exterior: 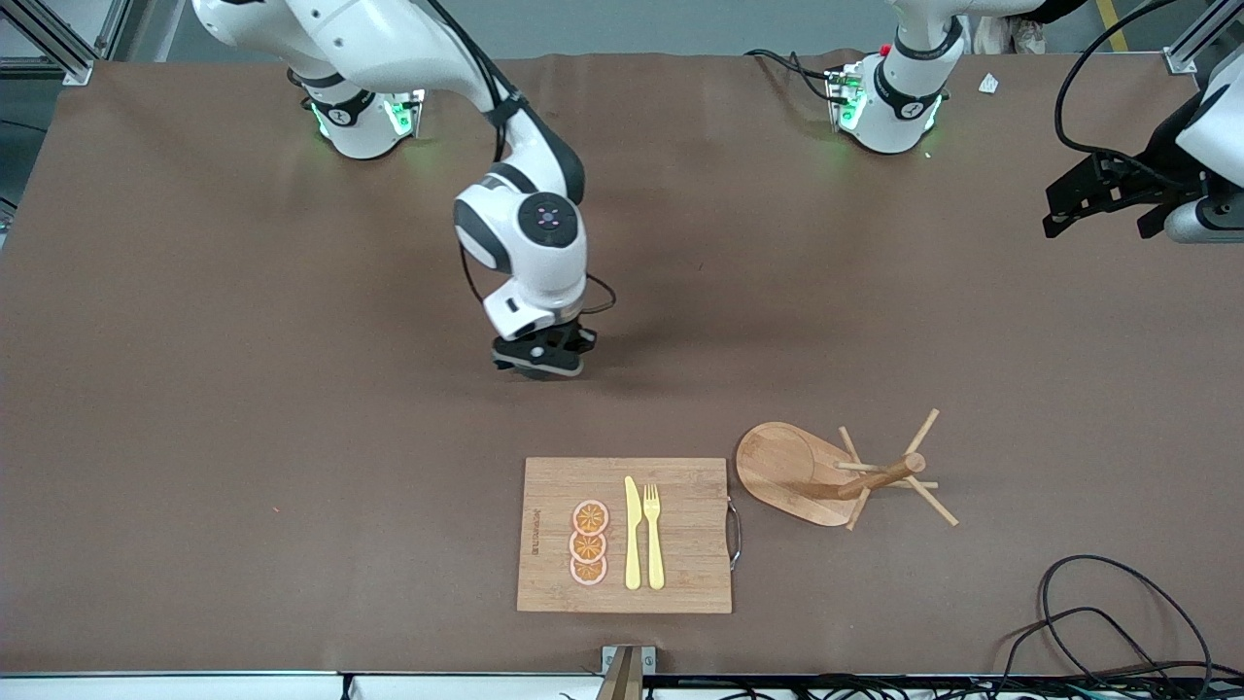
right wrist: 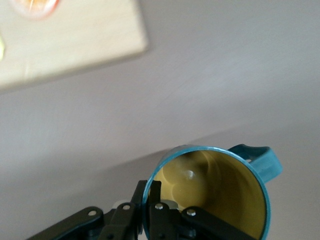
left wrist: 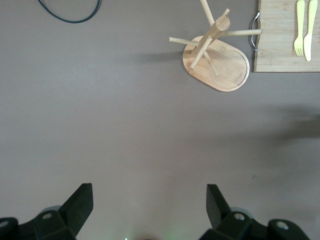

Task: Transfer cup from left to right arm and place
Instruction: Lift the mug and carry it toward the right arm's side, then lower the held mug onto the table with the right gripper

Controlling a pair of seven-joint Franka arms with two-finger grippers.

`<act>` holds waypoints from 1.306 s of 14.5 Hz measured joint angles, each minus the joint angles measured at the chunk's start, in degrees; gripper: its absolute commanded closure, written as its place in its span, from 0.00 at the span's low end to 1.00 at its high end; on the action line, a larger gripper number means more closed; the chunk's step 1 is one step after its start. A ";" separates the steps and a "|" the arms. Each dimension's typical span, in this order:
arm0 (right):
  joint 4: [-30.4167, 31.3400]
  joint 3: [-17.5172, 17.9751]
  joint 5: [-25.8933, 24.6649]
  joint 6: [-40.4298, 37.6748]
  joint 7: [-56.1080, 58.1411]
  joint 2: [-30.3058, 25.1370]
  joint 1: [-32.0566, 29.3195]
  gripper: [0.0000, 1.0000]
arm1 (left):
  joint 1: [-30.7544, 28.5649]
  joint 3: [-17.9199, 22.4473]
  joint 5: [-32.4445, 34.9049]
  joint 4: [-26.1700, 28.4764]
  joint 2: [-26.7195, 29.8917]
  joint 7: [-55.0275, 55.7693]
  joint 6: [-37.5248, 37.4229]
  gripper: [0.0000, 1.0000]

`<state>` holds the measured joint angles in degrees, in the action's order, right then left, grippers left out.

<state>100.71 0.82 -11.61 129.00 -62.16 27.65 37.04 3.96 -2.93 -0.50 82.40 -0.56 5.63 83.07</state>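
Note:
The cup [right wrist: 215, 192] is teal outside and tan-yellow inside, with a side handle [right wrist: 261, 161]. My right gripper [right wrist: 148, 187] is shut on its rim, one finger inside and one outside. In the front view the right gripper [exterior: 542, 358] is low over the brown table near the middle, between the robots' bases and the cutting board; the cup is mostly hidden under it. I cannot tell whether the cup touches the table. My left gripper [exterior: 1103, 209] is open and empty, raised at the left arm's end of the table; its fingers [left wrist: 80, 202] stand wide apart.
A wooden cutting board [exterior: 680, 578] with three orange slices [exterior: 589, 542], a yellow knife [exterior: 633, 533] and a yellow fork [exterior: 653, 535] lies near the front edge. A wooden mug tree [exterior: 846, 476] stands beside it. A black cable [exterior: 1118, 603] loops at the near corner.

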 measured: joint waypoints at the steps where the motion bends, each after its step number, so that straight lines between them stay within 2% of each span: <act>1: 1.31 0.00 0.01 -1.09 -0.27 -2.91 -1.82 1.00 | 0.00 0.00 0.00 0.00 0.01 0.00 0.00 0.00; 3: 7.64 -0.01 0.12 -1.60 -0.35 -10.72 -5.22 1.00 | 0.00 -0.01 0.00 0.01 0.03 0.00 0.00 0.00; 7: 25.49 -0.01 1.46 -1.49 -1.04 -28.44 -11.13 1.00 | -0.01 0.02 0.00 0.02 0.07 0.00 0.00 0.00; 9: 32.32 -0.14 1.57 -1.05 -1.16 -34.93 -13.87 1.00 | -0.01 0.03 0.00 0.02 0.08 0.00 0.00 0.00; 12: 39.89 -2.49 1.63 4.21 -1.24 -38.62 -16.00 1.00 | -0.01 0.04 0.00 0.02 0.14 0.00 0.00 0.00; 15: 45.53 -7.27 1.63 11.00 -1.27 -38.31 -16.71 1.00 | -0.01 0.07 0.00 0.02 0.17 0.00 0.00 0.00; 17: 46.68 -9.63 1.63 12.74 -1.25 -37.27 -17.91 1.00 | -0.01 0.05 0.00 0.03 0.17 0.00 0.00 0.00; 19: 46.87 -10.12 1.63 13.62 -1.15 -35.78 -20.72 1.00 | -0.01 0.04 0.00 0.04 0.17 0.00 0.00 0.00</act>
<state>147.58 -9.30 -9.98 142.62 -63.31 -8.13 16.32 3.95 -2.89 -0.50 82.44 -0.39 5.63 83.07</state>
